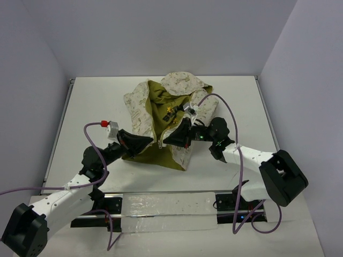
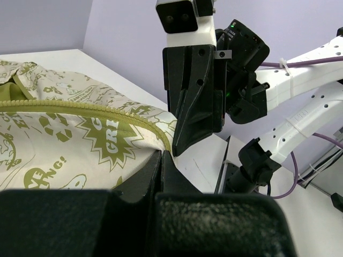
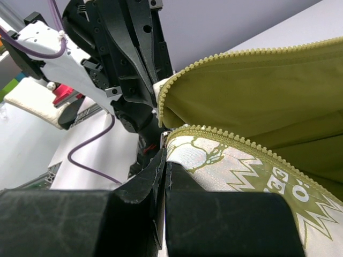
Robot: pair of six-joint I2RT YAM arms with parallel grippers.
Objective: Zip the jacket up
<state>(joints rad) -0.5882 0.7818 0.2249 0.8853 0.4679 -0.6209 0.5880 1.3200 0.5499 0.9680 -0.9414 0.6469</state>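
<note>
While jacket (image 1: 153, 104) lies unzipped, left gripper (image 1: 152, 143), right gripper (image 1: 165, 142) pinch it.

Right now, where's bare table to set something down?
Bare table left of the jacket, right of it, and a strip in front of it. Crowded at its near hem, where the left gripper and right gripper clamp it.

I saw a cream jacket (image 1: 138, 107) printed with olive-green motifs, its lining (image 1: 161, 96) plain olive, its zipper (image 2: 80, 108) olive too.
</note>
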